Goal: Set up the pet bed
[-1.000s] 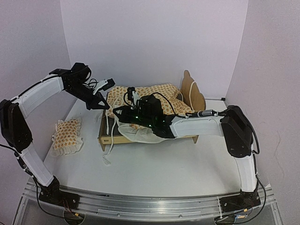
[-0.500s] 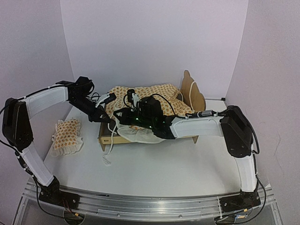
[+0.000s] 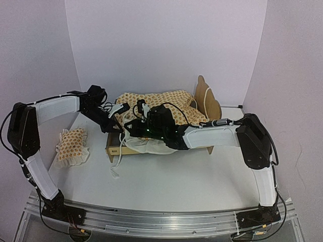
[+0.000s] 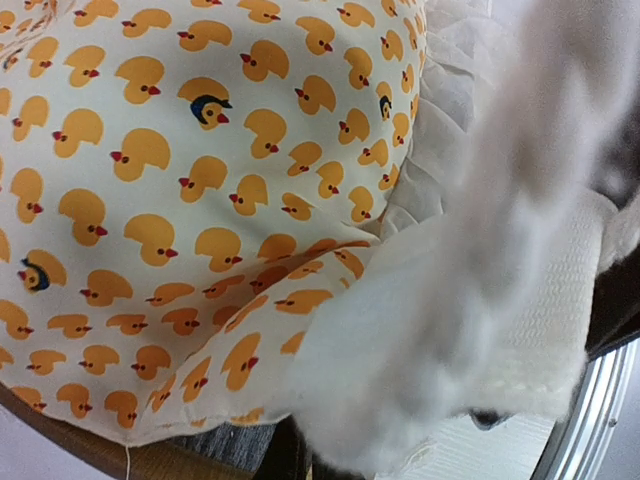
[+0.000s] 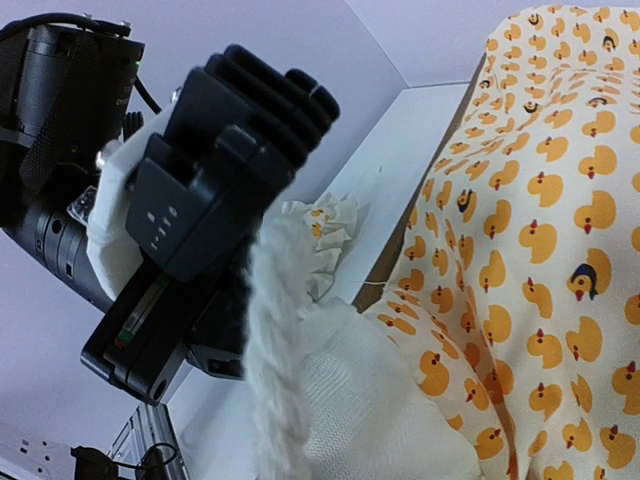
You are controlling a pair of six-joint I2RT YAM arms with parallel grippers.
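Pinching the white braided cords, the left gripper (image 3: 116, 120) and right gripper (image 3: 132, 127) are both shut at the bed's (image 3: 113, 146) left end. The bed lies left-to-right by the tabletop's (image 3: 166, 181) far edge, headboard (image 3: 208, 101) rightward.

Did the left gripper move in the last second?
Yes: the left gripper, against the bed frame, moved right and lower in the top view, to the bedding.

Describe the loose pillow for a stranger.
Start at the wooden pet bed in the middle of the white table. To its left, the pillow lies alone on the table: small, ruffled, orange-printed, apart from the bedding heaped on the frame.
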